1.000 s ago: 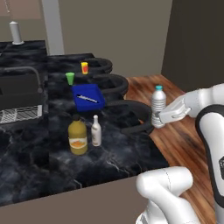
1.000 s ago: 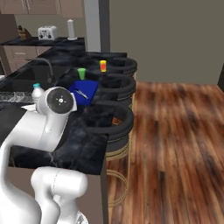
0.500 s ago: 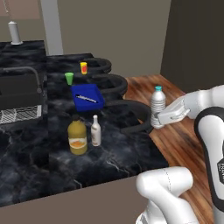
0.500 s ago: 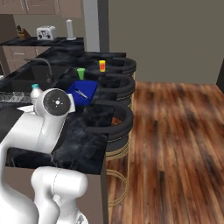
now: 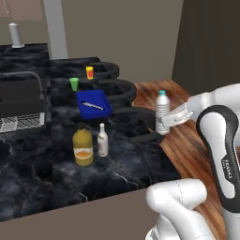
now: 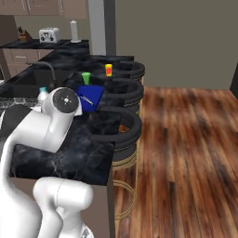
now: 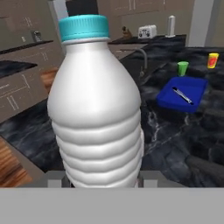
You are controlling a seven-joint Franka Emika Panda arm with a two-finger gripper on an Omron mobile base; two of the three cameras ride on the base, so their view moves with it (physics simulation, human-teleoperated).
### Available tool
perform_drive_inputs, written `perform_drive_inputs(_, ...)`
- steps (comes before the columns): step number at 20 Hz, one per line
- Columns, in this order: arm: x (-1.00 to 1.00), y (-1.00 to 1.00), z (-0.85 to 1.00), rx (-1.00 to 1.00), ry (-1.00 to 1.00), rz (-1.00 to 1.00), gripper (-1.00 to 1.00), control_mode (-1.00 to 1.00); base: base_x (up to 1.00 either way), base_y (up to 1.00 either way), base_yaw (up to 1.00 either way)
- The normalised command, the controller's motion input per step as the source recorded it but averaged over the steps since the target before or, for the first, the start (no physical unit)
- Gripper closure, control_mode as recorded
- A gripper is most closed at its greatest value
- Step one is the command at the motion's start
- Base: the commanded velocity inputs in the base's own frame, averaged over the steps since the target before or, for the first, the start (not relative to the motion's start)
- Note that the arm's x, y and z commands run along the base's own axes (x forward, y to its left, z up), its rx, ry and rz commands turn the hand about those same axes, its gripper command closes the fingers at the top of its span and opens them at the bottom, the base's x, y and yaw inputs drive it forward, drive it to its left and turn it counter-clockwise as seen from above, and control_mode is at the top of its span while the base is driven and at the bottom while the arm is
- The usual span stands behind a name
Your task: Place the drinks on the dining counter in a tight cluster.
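While end effector [image 5: 165, 123] grips water bottle [image 5: 162, 111] (upright), stools off to the side

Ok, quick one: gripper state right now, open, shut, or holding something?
Gripper: shut on the water bottle, held upright off the dining counter.

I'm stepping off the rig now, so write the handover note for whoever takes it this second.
End effector: shut on the small white ribbed water bottle with the blue cap, held upright in the air at the robot's end of the black marble dining counter, not set down yet.
On the counter: the squat yellow-orange juice jug with the dark cap and the slim white narrow-necked bottle stand upright, close side by side.
Done: two drinks grouped, third one picked up.
Left: carry the water bottle in beside the jug and white bottle, set it down, release.
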Motion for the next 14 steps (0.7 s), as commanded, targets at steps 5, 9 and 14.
perform_drive_inputs(5,0.97,0.05,0.14,-0.08,0.33,0.08,1.00,-1.00,0.00,0.00,0.00)
perform_drive_inputs(9,1.00,-0.06,-0.43,0.00,0.04,0.13,1.00,-1.00,0.00,0.00,0.00)
perform_drive_inputs(14,1.00,0.28,-1.00,0.01,-0.03,0.15,1.00,-1.00,0.00,0.00,0.00)
